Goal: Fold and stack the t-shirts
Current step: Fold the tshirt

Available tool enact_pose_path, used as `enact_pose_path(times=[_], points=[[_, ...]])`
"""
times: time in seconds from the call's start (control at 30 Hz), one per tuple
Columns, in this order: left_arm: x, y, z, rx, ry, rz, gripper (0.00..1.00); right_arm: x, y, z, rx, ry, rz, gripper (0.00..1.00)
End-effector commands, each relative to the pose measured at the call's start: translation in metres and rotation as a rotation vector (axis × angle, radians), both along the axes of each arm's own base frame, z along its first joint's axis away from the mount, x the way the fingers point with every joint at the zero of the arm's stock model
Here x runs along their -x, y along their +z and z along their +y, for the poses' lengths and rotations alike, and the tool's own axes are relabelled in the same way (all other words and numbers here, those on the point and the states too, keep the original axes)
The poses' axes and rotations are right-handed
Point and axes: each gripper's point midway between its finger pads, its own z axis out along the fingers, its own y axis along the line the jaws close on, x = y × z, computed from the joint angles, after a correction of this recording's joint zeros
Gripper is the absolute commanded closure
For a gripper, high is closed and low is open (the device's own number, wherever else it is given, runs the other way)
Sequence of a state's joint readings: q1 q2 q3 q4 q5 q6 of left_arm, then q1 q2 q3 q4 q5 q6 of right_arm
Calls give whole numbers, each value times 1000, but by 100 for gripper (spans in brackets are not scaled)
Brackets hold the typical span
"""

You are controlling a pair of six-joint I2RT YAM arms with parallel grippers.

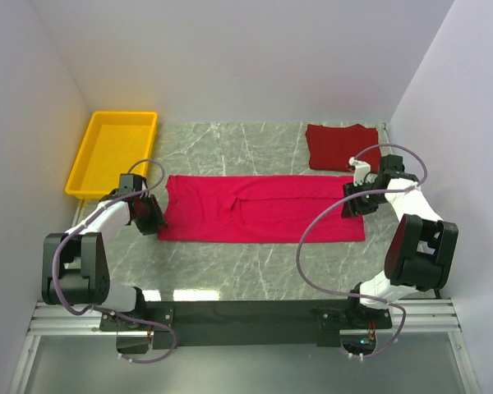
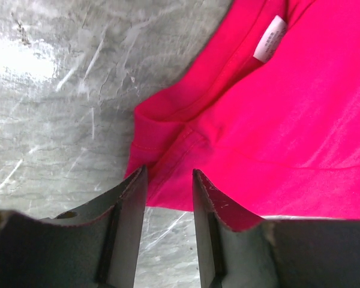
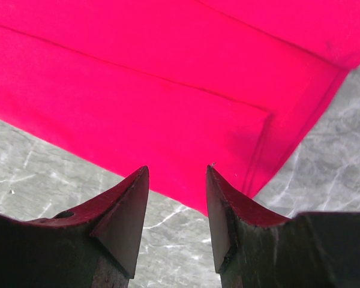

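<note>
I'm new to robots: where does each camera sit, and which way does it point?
Top external: fixed above and behind the arms, looking down at the table, both arms, pink t-shirt, maroon t-shirt, yellow tray.
Left wrist: on the left arm, looking past the left gripper at the pink t-shirt's collar end and white label.
Right wrist: on the right arm, looking past the right gripper at its hem corner.
Shared: the pink t-shirt.
</note>
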State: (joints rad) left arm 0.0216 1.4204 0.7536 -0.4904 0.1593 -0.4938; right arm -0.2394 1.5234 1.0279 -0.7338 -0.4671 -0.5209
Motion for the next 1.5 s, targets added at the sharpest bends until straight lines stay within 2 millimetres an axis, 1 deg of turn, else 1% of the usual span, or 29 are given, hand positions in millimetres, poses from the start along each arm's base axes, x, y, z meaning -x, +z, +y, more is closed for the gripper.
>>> enact_pose_path(times=[0.0,0.1,0.17,0.37,0.6,0.7,0.73,0.8,0.9,1.03,1.1,1.13,1.17,1.23,1.27,1.33,1.47], points=[[-17,14,3,-33,-24,-64,58,-1,2,-11,11,-11,11,50],[-21,20,5,-45,-29,-87,56,0,3,-13,8,-14,14,50],[-21,21,6,-53,-36,-85,56,0,3,-12,1,-12,17,50],[-20,11,2,-45,-69,-53,59,0,1,-12,-1,-18,25,50],[-15,3,0,-37,-74,-22,62,1,-2,-20,22,-36,39,50],[-14,1,-2,-20,-79,-10,68,0,-4,-26,37,-51,42,50],[-14,-1,-3,-17,-79,-7,74,1,-5,-29,41,-56,44,50],[-14,0,-5,-5,-86,-8,80,0,-6,-32,45,-62,48,50],[-14,1,-8,12,-87,-10,99,-4,-8,-39,66,-70,43,50],[-15,5,-11,22,-90,-19,99,-15,-12,-43,69,-72,41,50],[-15,7,-11,27,-89,-21,99,-24,-10,-45,69,-76,25,50],[-15,8,-11,27,-89,-24,99,-26,-14,-46,65,-74,36,50],[-15,8,-11,27,-89,-23,99,-31,-13,-47,64,-75,30,50],[-15,9,-12,30,-89,-22,99,-36,-17,-47,55,-75,43,50],[-15,9,-12,30,-89,-24,99,-40,-15,-49,57,-76,33,50],[-15,8,-12,32,-89,-22,99,-44,-18,-48,48,-73,43,50],[-14,7,-12,36,-89,-19,99,-42,-28,-44,44,-62,75,52]])
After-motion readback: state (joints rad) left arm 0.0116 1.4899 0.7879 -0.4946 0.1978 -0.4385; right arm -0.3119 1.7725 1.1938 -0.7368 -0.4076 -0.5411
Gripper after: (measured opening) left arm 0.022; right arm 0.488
